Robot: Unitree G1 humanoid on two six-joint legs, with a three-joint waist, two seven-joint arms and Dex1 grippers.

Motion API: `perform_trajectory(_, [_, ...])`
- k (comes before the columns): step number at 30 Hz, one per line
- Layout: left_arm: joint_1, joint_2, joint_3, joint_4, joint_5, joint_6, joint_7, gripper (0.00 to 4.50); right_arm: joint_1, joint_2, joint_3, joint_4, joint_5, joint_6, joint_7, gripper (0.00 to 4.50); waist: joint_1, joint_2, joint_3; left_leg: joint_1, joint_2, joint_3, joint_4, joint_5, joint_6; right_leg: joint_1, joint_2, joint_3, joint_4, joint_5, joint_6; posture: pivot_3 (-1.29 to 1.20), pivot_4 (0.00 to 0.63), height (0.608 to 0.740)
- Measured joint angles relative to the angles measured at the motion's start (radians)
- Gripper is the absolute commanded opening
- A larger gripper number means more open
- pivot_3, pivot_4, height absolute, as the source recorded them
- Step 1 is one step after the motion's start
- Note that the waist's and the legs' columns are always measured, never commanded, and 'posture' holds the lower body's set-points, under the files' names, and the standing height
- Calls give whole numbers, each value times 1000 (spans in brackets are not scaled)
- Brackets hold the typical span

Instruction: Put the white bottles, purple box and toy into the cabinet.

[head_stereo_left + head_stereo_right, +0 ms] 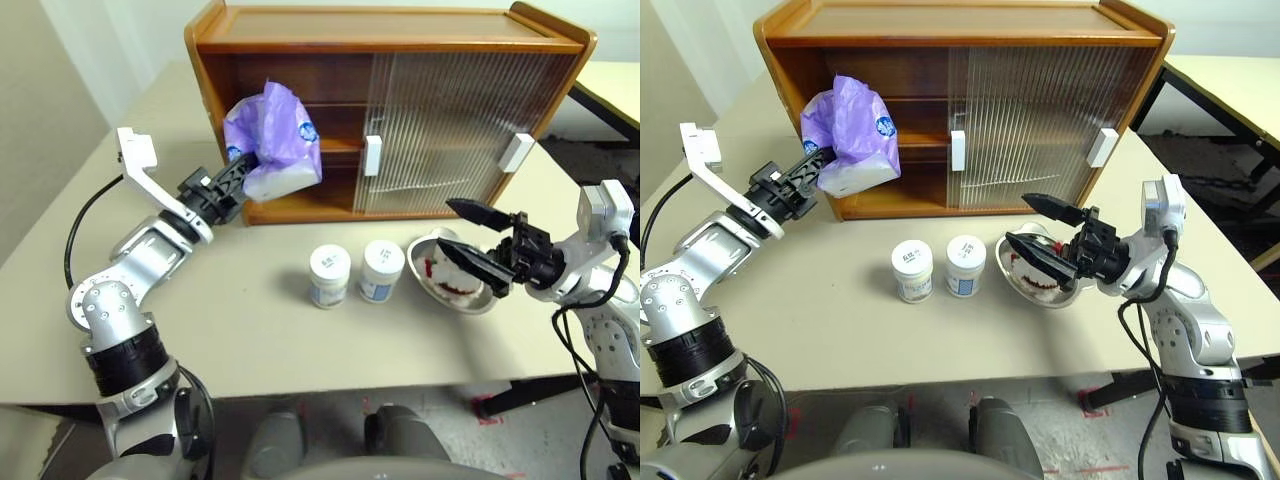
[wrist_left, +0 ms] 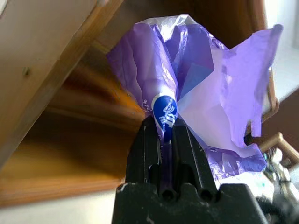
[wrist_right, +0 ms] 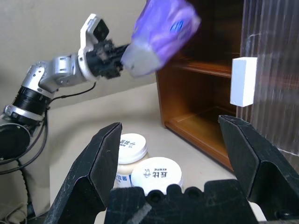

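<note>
Left eye view: our left gripper [image 1: 238, 176] carries the purple box [image 1: 275, 142] in the air in front of the cabinet [image 1: 390, 110], level with the open left bay and its inner shelf [image 1: 338, 145]. From the left wrist view we see the jaws pinched together on a fold of the lavender wrapper, right at the blue oval mark, so the soft pack hangs loosely from that pinch rather than being squeezed across its body. We judge this the carrying step, with the pack not yet inside; a thin plastic fold could slip as it goes in.

Our right gripper [image 1: 478, 238] hovers above the steel bowl [image 1: 452, 275] with its jaws spread wide and empty, apparently waiting. Something white and red lies in that bowl, probably the toy [image 1: 448, 272], though we cannot make it out clearly. The two white bottles [image 1: 356, 272] stand upright, just beside each other on the table [image 1: 250, 330], in front of the cabinet's closed ribbed doors [image 1: 455, 125].
</note>
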Motion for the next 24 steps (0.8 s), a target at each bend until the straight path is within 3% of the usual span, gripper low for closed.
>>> perform_trajectory(10, [-124, -75, -123, 24, 138, -141, 168, 29, -15, 18, 3, 1, 0, 0, -2, 4500, 30, -1, 1, 0, -7, 0, 0, 1, 1, 0, 0, 3, 0, 0, 0, 172, 0, 740])
perform_trajectory(23, [-268, -239, -179, 256, 321, -309, 259, 29, -21, 26, -4, 52, -3, -41, 37, 4500, 53, -4, 2, -1, -9, 0, 0, 2, 4, 0, 0, 4, -2, 1, 2, 159, 0, 740])
perform_trajectory(24, [-272, -247, -178, 271, 325, -323, 260, 757, -20, 27, -4, 52, -3, -42, 37, 4500, 52, -4, 2, -1, -9, 0, 0, 2, 4, 0, 0, 4, -2, 1, 2, 156, 0, 740])
